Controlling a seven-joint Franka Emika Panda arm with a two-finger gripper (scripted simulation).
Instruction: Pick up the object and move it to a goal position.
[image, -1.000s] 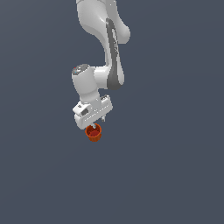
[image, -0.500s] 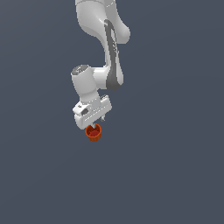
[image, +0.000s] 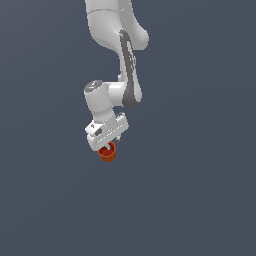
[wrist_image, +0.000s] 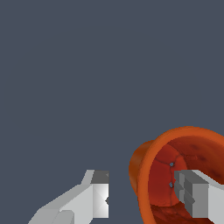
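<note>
Exterior and wrist views of a single-arm pick-and-move. In the exterior view the white arm (image: 117, 60) descends from the top of the frame and ends in the tool (image: 106, 148), with the red-orange cup (image: 107, 152) standing directly beneath it against a featureless grey ground; no goal marker is visible. In the wrist view, read from its left, one finger (wrist_image: 94, 199) stands apart from the cup with a clear gap between them, while the other finger (wrist_image: 194, 197) sits inside the cup's (wrist_image: 175, 175) mouth. Whether the tool is clamped on the cup wall cannot be told, since only one finger appears to be at the cup. Judged risk: if the hold rests on the rim or a single contact, the cup could pivot or slip free during transport, especially under a quick swing or sudden stop.
</note>
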